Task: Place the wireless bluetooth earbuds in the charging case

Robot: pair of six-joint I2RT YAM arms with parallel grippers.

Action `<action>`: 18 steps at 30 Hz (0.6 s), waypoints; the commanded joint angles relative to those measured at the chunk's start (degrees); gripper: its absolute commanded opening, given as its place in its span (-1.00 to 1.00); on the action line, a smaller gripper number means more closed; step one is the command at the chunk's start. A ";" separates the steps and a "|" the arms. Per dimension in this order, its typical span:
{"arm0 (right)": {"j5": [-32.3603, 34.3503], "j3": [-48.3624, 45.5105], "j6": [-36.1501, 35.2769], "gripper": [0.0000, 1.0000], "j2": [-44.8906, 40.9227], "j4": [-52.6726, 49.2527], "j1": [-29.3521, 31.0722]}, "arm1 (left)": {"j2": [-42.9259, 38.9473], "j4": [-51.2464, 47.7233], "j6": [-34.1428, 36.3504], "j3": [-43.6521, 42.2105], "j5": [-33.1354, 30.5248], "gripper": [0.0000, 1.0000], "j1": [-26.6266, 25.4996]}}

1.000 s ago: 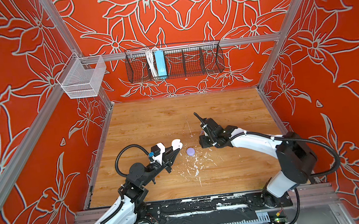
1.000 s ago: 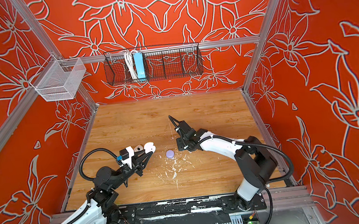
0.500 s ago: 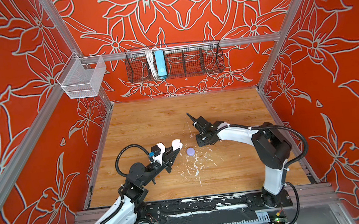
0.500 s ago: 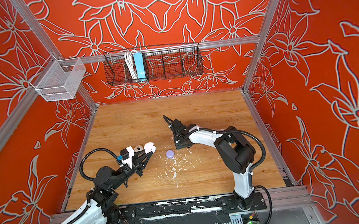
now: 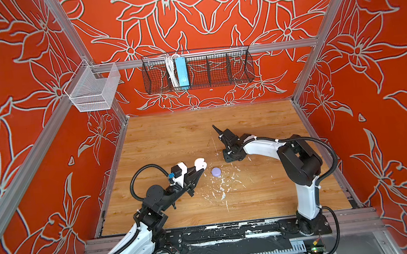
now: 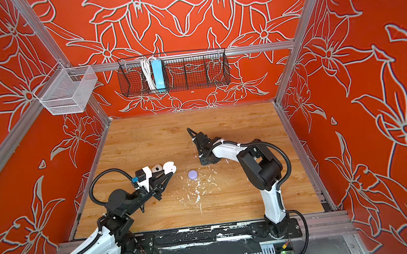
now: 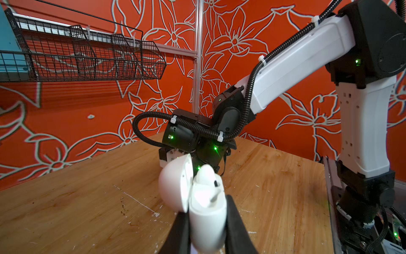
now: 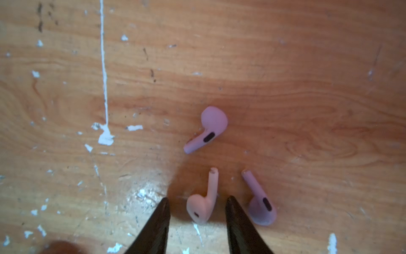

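Note:
My left gripper [image 7: 207,222] is shut on a white charging case [image 7: 206,211] and holds it above the table. Its lid [image 7: 175,182] stands open and one white earbud [image 7: 207,176] sits inside. Both top views show this case [image 5: 199,163] [image 6: 169,166] left of centre. My right gripper [image 8: 196,199] points down at the table, open. A cream earbud [image 8: 203,202] lies between its fingertips [image 8: 163,209], apart from both. A lavender earbud [image 8: 260,202] lies just outside one finger and another lavender earbud [image 8: 207,129] lies further ahead. In both top views the right gripper [image 5: 229,156] hides these earbuds.
A closed lavender puck-shaped case [image 5: 216,171] [image 6: 192,174] lies on the wooden table [image 5: 269,185] between the two grippers. White paint flecks [image 5: 221,188] are scattered near the front middle. A black wire basket [image 5: 197,68] and a white mesh basket [image 5: 92,89] hang on the walls.
The right arm has swung its gripper a little to the left and folded its elbow in closer to the base. The left arm and its case have not moved.

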 commanded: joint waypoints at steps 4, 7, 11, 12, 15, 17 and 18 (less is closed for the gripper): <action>-1.38 0.10 -0.93 -0.14 1.91 -0.64 -0.19 | -0.76 0.99 0.57 1.72 1.03 -1.00 -0.28; -0.60 0.46 -1.88 -0.14 2.46 -1.04 -0.19 | -0.47 0.55 0.77 2.06 1.49 -1.00 -0.28; -1.21 1.88 -3.47 -0.14 4.13 -1.91 -0.19 | -0.47 0.55 0.65 1.97 1.17 -1.00 -0.28; -1.21 1.97 -3.70 -0.14 4.35 -1.91 -0.19 | -0.44 0.50 0.64 2.09 1.25 -1.00 -0.28; -2.00 2.41 -4.29 -0.14 4.93 -1.91 -0.19 | -0.75 -0.07 0.75 2.18 0.93 -1.00 -0.31; -3.30 2.75 -5.07 -0.14 4.92 -1.74 0.06 | -0.84 0.17 0.70 2.00 0.84 -1.00 -0.29; -3.28 2.80 -5.35 -0.14 4.85 -1.81 0.26 | -0.80 0.15 0.66 2.05 0.90 -1.00 -0.28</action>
